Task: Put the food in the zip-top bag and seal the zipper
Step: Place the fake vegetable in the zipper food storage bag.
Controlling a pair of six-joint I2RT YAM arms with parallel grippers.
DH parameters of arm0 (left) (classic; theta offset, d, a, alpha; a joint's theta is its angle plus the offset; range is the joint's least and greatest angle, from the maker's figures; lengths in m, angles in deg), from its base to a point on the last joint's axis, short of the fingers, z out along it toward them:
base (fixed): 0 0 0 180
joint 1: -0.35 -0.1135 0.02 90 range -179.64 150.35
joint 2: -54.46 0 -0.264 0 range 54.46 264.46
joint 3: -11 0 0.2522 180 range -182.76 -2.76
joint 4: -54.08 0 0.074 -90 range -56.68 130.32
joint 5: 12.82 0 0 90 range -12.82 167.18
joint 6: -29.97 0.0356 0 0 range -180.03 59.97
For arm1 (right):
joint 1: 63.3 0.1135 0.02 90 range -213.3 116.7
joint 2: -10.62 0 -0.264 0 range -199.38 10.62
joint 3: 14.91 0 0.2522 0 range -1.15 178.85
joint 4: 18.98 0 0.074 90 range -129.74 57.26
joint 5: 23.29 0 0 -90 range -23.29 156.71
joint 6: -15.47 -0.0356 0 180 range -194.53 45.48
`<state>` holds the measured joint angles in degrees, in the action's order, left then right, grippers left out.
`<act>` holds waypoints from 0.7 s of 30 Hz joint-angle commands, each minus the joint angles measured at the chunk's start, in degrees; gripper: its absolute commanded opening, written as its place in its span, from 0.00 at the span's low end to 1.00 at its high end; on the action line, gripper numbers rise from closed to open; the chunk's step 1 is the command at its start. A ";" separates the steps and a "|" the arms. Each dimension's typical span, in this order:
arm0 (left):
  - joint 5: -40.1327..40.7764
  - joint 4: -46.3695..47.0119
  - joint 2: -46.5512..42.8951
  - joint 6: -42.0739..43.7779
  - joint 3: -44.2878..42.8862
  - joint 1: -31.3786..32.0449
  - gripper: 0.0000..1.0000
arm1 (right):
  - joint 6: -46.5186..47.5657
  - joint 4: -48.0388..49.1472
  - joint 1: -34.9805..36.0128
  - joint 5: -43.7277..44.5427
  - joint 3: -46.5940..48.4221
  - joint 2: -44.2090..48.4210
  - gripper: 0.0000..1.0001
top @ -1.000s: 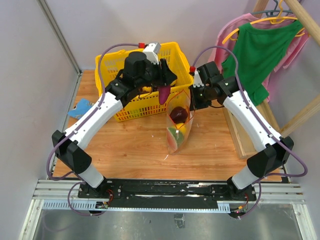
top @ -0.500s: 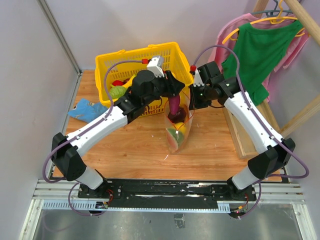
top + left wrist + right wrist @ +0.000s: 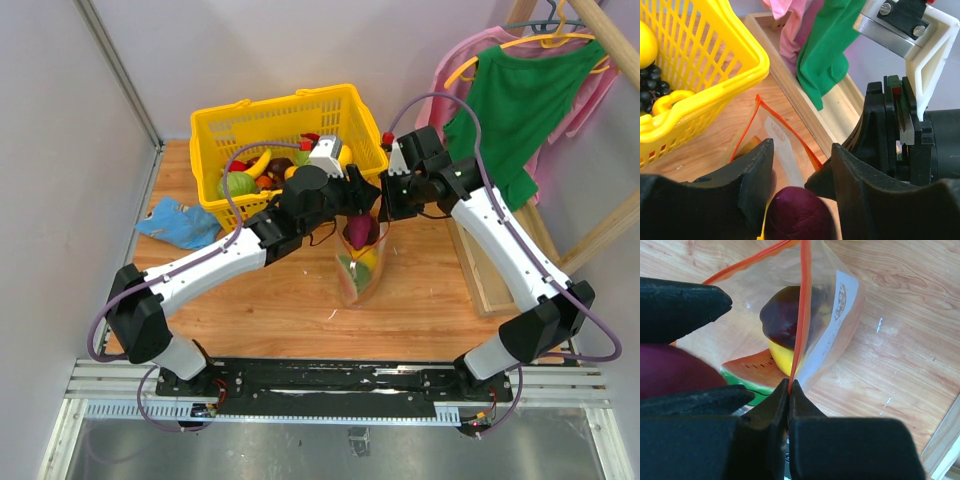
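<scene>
**Purple piece (image 3: 799, 220) at the zip-top bag's (image 3: 358, 278) mouth**

The clear bag stands on the bench (image 3: 270, 300), holding a watermelon slice (image 3: 747, 367), a yellow fruit (image 3: 782, 357) and a dark maroon piece (image 3: 785, 315). The right hand (image 3: 789, 385) pinches its red-orange zipper (image 3: 804, 305). The left hand (image 3: 802, 152) releases the purple piece, near a yellow basket (image 3: 340, 110).

Basket (image 3: 755, 67) apparently stands just beside bag (image 3: 785, 150) mouth.
</scene>
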<state>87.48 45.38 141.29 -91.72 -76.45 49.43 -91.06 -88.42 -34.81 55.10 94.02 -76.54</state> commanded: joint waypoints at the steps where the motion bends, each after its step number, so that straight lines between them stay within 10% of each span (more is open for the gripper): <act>1: 1.91 1.51 -1.70 1.18 0.05 0.58 0.58 | -0.78 0.93 1.32 -1.05 -0.81 2.56 0.03; 21: 9.74 -20.79 -1.85 13.32 -12.03 0.19 0.76 | 0.04 1.41 1.27 -1.69 -1.09 3.22 0.03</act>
<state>93.08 32.92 140.59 -83.89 -83.86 49.70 -91.06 -88.13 -34.81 54.49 93.06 -75.20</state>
